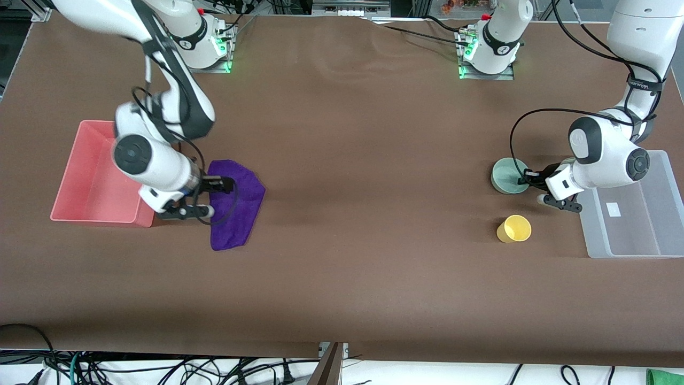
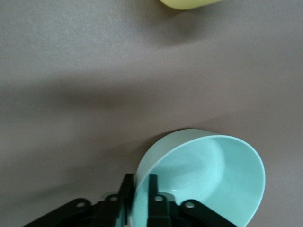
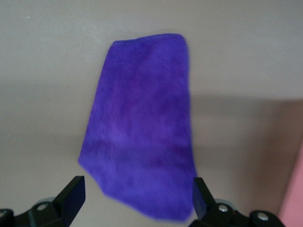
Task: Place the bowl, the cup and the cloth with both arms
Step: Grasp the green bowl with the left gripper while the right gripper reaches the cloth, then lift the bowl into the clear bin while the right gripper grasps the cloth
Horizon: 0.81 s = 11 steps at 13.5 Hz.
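Observation:
The mint-green bowl (image 1: 505, 175) sits on the brown table toward the left arm's end. My left gripper (image 1: 526, 179) is closing on the bowl's rim (image 2: 213, 179), one finger (image 2: 152, 187) inside and one outside. The yellow cup (image 1: 514, 229) stands a little nearer to the front camera than the bowl; only its edge (image 2: 187, 4) shows in the left wrist view. The purple cloth (image 1: 238, 208) lies flat toward the right arm's end. My right gripper (image 1: 216, 198) is moving, open, well above the cloth (image 3: 142, 127), its fingers (image 3: 73, 194) straddling one end of it.
A pink bin (image 1: 93, 216) stands beside the cloth at the right arm's end, its wall (image 3: 296, 198) showing in the right wrist view. A clear plastic bin (image 1: 625, 251) stands beside the bowl and cup at the left arm's end.

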Each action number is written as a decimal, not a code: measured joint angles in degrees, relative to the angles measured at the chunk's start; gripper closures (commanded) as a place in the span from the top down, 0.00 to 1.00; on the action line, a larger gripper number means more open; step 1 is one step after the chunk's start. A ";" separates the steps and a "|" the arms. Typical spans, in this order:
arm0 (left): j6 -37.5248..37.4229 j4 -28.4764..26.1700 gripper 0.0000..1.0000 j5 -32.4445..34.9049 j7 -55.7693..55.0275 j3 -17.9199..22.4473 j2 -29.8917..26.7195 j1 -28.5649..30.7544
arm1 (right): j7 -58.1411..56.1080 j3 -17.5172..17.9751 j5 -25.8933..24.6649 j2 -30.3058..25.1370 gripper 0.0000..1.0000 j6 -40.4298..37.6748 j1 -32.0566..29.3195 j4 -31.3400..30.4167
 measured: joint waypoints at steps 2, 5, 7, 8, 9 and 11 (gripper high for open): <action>-1.34 1.39 0.00 0.00 -0.01 0.07 -0.12 0.01 | 0.00 -0.03 -0.19 3.88 1.00 3.54 0.25 0.03; -13.35 8.07 0.00 0.07 0.00 1.55 -1.69 0.04 | 0.00 -0.24 -0.52 6.45 1.00 5.12 0.24 -0.05; -23.40 15.51 0.00 2.23 0.33 3.96 -2.88 0.14 | 0.00 -0.24 -0.53 6.97 0.97 7.67 0.24 -1.25; -27.57 19.78 0.00 4.95 0.47 4.89 -3.32 0.32 | 0.00 -0.24 -0.53 7.21 0.73 9.08 0.25 -2.20; -31.08 24.06 0.00 8.01 0.56 5.46 -3.48 0.58 | 0.00 -0.23 -0.53 7.62 0.46 9.95 0.27 -2.89; -35.52 31.03 0.00 13.94 2.13 5.80 -3.24 1.67 | 0.00 -0.22 -0.53 8.68 0.10 10.71 0.32 -3.51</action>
